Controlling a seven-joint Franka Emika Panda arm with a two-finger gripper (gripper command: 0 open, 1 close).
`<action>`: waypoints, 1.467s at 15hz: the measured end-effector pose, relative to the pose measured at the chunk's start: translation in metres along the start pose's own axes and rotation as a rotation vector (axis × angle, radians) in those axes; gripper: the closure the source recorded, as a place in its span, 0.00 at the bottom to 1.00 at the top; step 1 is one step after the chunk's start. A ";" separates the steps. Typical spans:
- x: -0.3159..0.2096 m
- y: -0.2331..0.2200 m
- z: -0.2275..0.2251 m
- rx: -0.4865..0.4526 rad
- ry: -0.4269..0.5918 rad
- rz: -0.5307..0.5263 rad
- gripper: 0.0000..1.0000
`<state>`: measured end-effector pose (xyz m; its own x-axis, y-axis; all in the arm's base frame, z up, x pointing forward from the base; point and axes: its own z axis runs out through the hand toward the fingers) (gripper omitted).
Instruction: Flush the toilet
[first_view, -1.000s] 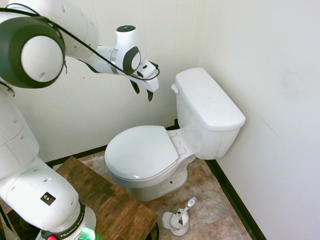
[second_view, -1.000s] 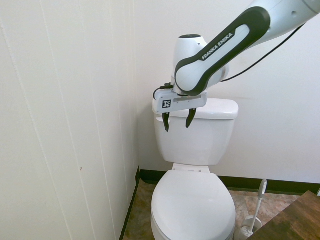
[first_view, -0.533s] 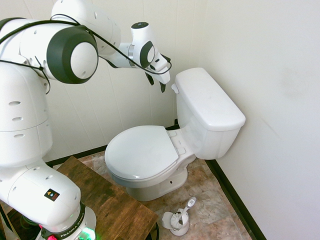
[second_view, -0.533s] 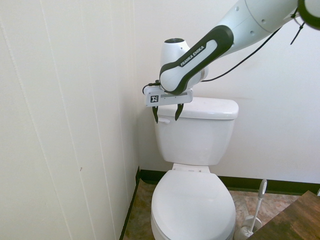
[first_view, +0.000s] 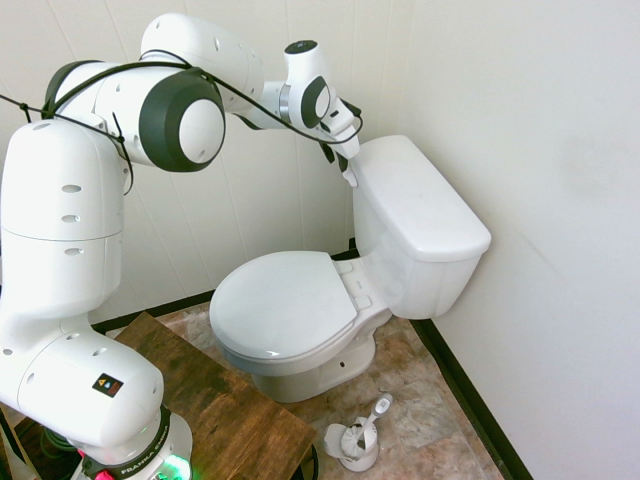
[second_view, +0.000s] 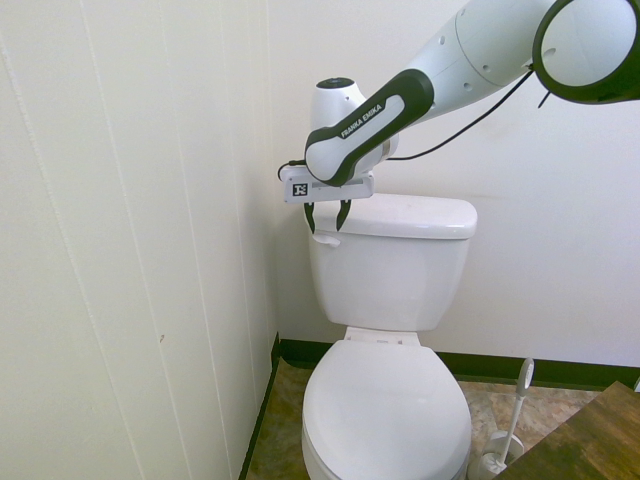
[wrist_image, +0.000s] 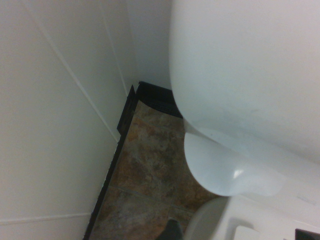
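Spread dark two-finger jaws (second_view: 327, 218) by glossy white boxy ceramic tank (second_view: 395, 265); pale panelled wall (second_view: 150, 240) close beside.

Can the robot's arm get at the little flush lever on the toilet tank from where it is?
Probably yes. The open gripper hangs by the flush lever at the front corner of the tank, and nothing seems to stand between them; whether they already touch, I can't tell.

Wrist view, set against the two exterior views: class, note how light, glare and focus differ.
Wrist view: dimmer, soft-edged, a small glare spot on white ceramic; first exterior view: bright, a small glint on the toilet lid; second exterior view: pale, evenly lit walls.
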<state>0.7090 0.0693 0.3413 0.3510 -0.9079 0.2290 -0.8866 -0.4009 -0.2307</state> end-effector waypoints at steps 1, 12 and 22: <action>0.002 -0.002 0.001 0.004 -0.002 0.008 1.00; 0.021 -0.012 0.037 0.005 -0.012 0.077 1.00; 0.022 -0.009 0.061 -0.015 -0.029 0.098 1.00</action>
<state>0.7434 0.0453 0.2909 0.2704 -0.9460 0.1788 -0.9216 -0.3081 -0.2360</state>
